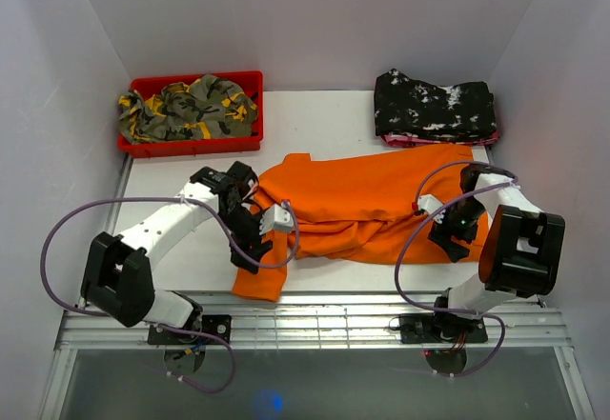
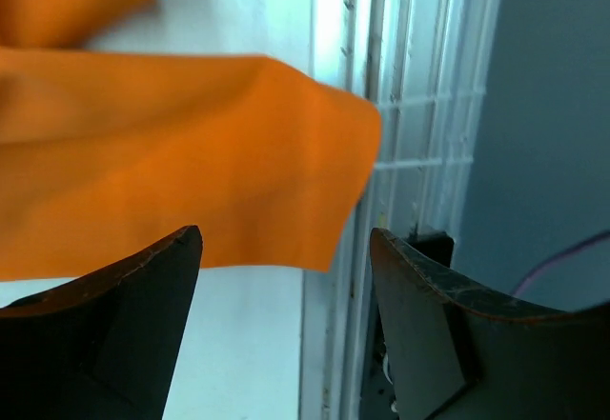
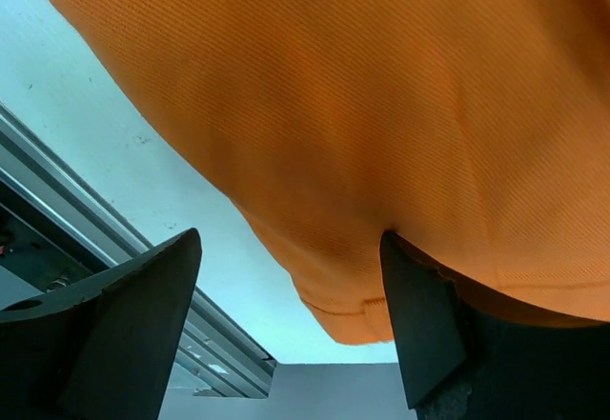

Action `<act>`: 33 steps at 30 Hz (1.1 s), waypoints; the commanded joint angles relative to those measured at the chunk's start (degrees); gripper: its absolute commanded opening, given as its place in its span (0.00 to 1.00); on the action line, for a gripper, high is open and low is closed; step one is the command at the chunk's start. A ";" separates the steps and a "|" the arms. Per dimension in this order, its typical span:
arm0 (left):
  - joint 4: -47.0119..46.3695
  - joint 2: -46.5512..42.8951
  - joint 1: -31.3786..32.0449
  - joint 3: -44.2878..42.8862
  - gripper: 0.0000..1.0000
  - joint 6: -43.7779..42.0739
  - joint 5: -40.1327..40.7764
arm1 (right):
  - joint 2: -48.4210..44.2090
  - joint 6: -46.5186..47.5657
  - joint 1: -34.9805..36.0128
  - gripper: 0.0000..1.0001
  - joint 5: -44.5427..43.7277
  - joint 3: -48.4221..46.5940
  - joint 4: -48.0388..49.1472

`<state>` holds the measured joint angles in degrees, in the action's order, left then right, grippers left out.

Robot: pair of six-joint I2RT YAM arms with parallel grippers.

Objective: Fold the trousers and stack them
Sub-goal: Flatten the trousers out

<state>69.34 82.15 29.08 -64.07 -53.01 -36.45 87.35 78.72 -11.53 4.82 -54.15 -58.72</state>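
Observation:
The bright orange trousers lie spread across the middle of the white table, one end reaching the near edge. My left gripper is open over the trousers' left part; in the left wrist view the orange cloth lies just beyond the open fingertips, apart from them. My right gripper is open at the trousers' right end. In the right wrist view the orange hem lies between the fingers, and the right finger is over the cloth.
A red bin at the back left holds a green-yellow camouflage garment. A black white-speckled garment lies folded at the back right. A metal rail runs along the near table edge. White walls enclose the sides and back.

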 commanded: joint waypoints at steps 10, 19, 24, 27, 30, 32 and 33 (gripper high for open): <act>-20.98 3.37 3.52 18.10 0.84 -4.65 11.21 | 7.22 -5.42 0.72 0.79 -3.15 -3.59 4.49; -37.09 1.09 6.16 27.60 0.28 -0.78 19.40 | 8.18 -5.94 0.72 0.78 -3.24 -4.47 5.28; -34.28 -2.51 6.16 25.41 0.00 2.38 16.86 | 8.80 -5.86 0.72 0.76 -3.33 -5.35 5.54; -31.56 -8.90 6.08 23.65 0.00 4.58 15.27 | 8.89 -5.59 0.72 0.75 -3.33 -6.32 5.02; -29.88 -16.11 5.81 20.23 0.00 7.65 14.39 | 9.15 -5.33 0.72 0.74 -3.24 -7.55 4.14; -27.00 -18.33 5.46 15.75 0.00 9.50 13.51 | 9.33 -5.24 0.81 0.74 -3.15 -7.90 3.88; -26.28 -19.30 4.85 14.17 0.00 11.07 13.25 | 9.33 -5.07 0.72 0.74 -2.98 -8.16 3.79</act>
<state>42.39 68.14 34.92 -43.22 -46.41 -21.06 96.38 73.30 -10.79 1.63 -59.81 -55.09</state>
